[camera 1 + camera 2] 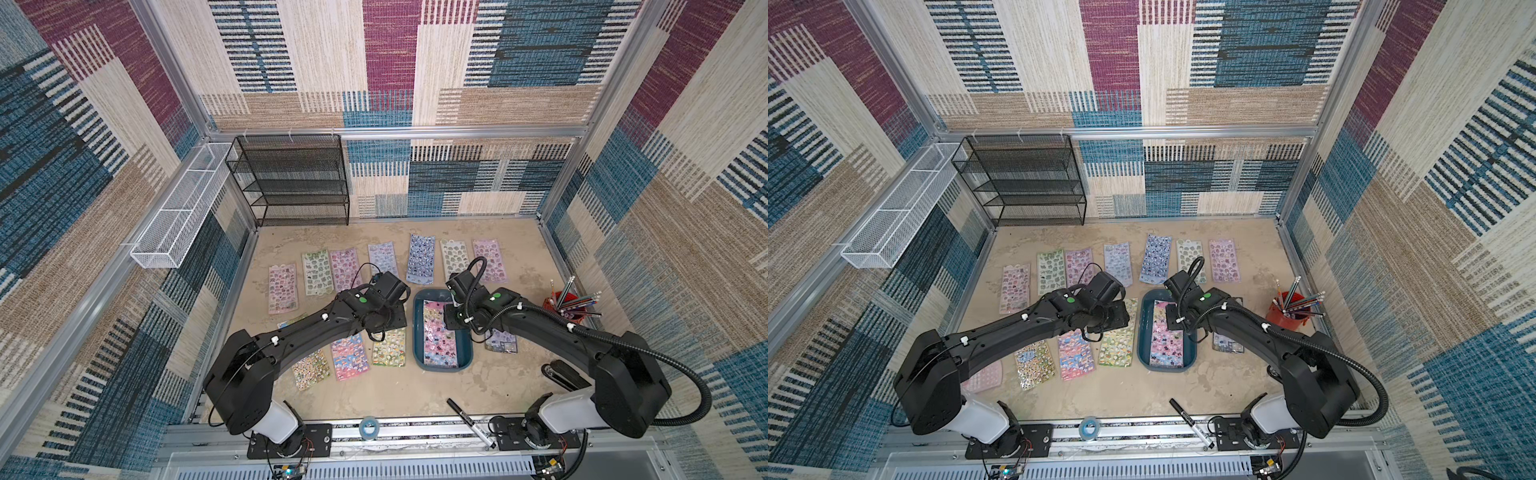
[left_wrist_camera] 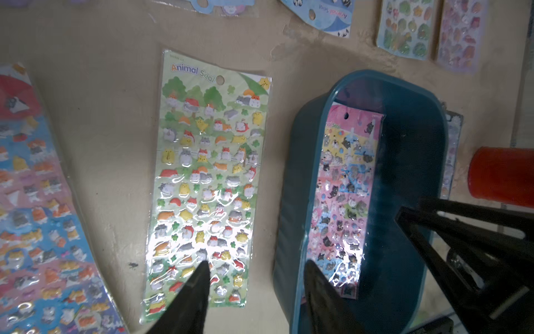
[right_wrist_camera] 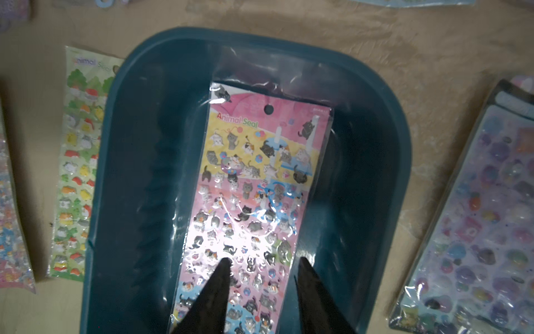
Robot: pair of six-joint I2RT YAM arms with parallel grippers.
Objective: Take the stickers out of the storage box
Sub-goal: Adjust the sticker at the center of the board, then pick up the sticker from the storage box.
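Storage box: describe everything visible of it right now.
The storage box is a shallow dark teal tray of smooth plastic, rectangular with rounded corners. It sits flat on the beige table, with other sticker sheets spread around it. One pink cat sticker sheet lies flat inside, in a clear sleeve. The right gripper hovers open above that sheet; whether it touches is unclear.

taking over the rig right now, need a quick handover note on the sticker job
Left gripper: open, empty, over the gap between the green hamster sheet and the storage box.
Right gripper: open, empty, over the pink cat sheet lying inside the box.
Done: the other stickers lie flat on the table around the box.
Left: lift out the pink cat sheet. Whether another lies beneath it cannot be told.
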